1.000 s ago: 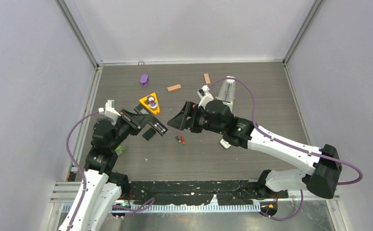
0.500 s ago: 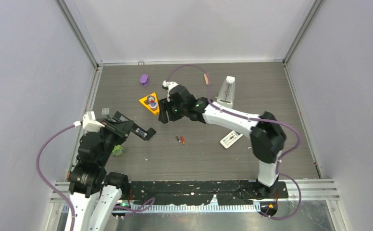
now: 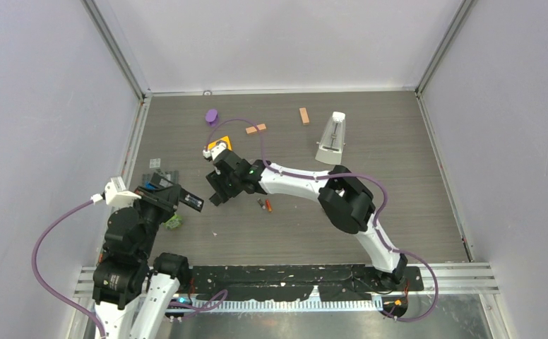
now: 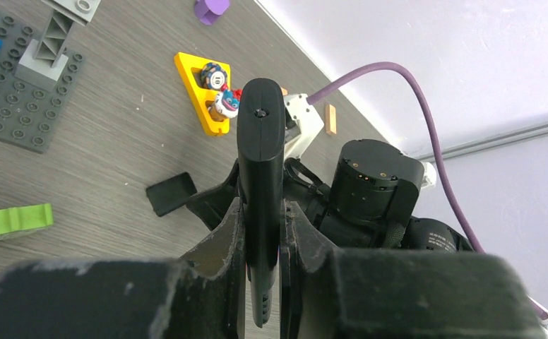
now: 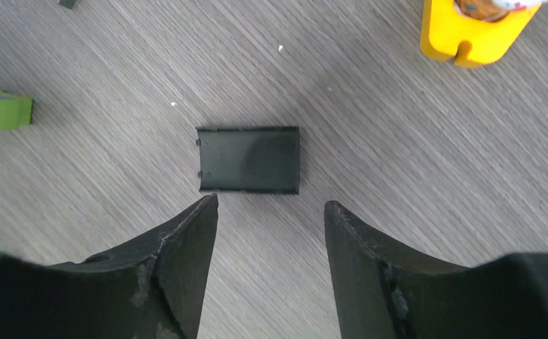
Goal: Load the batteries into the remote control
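From above, the right arm has moved within the last second from near the middle of the grey wood-grain surface [image 3: 398,141] a little to the left, so the right claw [image 3: 218,194] now hangs close to the left arm. Meanwhile the left claw [image 3: 174,195] has drawn back toward the near left edge with the slim black plastic remote control [image 3: 191,203] lifted clear. The two tiny batteries [image 3: 264,205], one dark and one red-orange, lie side by side on the surface just right of the right claw, so loading looks not yet begun. In the left wrist view the left claw [image 4: 262,215] is clamped narrow on the remote, which stands edge-on between its fingers as a thin dark slab with a rounded tip. In the right wrist view the right claw [image 5: 271,205] is spread wide and empty above a flat black rectangular battery cover [image 5: 250,159] lying on the surface, so I judge the remote's compartment is open
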`<action>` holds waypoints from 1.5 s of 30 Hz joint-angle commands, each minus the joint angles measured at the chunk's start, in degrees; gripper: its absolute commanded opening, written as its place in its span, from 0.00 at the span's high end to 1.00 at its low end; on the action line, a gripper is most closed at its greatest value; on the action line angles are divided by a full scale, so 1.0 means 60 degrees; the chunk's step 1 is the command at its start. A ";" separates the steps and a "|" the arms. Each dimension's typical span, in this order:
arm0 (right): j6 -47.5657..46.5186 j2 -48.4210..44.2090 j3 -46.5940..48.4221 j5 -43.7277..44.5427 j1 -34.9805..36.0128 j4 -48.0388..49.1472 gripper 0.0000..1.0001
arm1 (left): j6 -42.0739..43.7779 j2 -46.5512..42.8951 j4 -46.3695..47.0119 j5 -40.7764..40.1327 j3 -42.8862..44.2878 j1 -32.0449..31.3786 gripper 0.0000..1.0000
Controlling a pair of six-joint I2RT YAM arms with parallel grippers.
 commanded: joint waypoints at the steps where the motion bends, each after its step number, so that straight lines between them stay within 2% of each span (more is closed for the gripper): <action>1: -0.0416 0.0422 0.0677 0.0910 0.0220 0.0575 0.41 | 0.0143 -0.0037 0.0004 -0.0117 0.0385 -0.0001 1.00; 12: -0.0415 0.1400 0.1418 0.1732 0.0285 0.0282 0.69 | 0.0033 -0.0036 0.0019 0.0175 0.0192 -0.0004 1.00; 16: -0.0250 0.1416 0.1423 0.2002 0.0270 0.0193 0.90 | 0.0034 0.0021 0.0130 0.0319 0.0085 0.0001 1.00; 18: -0.0029 0.1255 0.1264 0.2140 0.0238 0.0185 0.94 | 0.0037 0.0047 0.0238 0.0441 0.0002 -0.0002 1.00; 21: 0.0530 0.0606 0.0549 0.1835 -0.0035 0.0268 0.95 | 0.0046 0.0083 0.0518 0.0754 -0.0188 0.0010 1.00; 26: 0.1951 -0.1435 -0.1302 0.0807 -0.0772 0.0574 0.95 | 0.0079 0.0403 0.1412 0.1758 -0.0632 -0.0005 1.00; 30: 0.2928 -0.3097 -0.2723 0.1343 -0.1188 -0.0533 0.95 | 0.0066 0.0737 0.2172 0.2840 -0.0958 -0.0007 1.00; 33: 0.3992 -0.4140 -0.4040 0.2140 -0.1354 -0.1587 0.95 | -0.0039 0.0889 0.2703 0.3099 -0.1197 -0.0002 1.00; 35: 0.4719 -0.4648 -0.5018 0.2472 -0.1395 -0.1704 0.95 | -0.0101 0.0990 0.2922 0.3227 -0.1292 -0.0010 1.00; 38: 0.5623 -0.5013 -0.6237 0.2743 -0.1395 -0.1616 0.95 | -0.0213 0.1173 0.3187 0.3455 -0.1413 -0.0004 1.00; 45: 0.7577 -0.5249 -0.7307 0.3272 -0.1324 -0.1640 0.95 | -0.0301 0.1343 0.3369 0.3629 -0.1570 -0.0010 1.00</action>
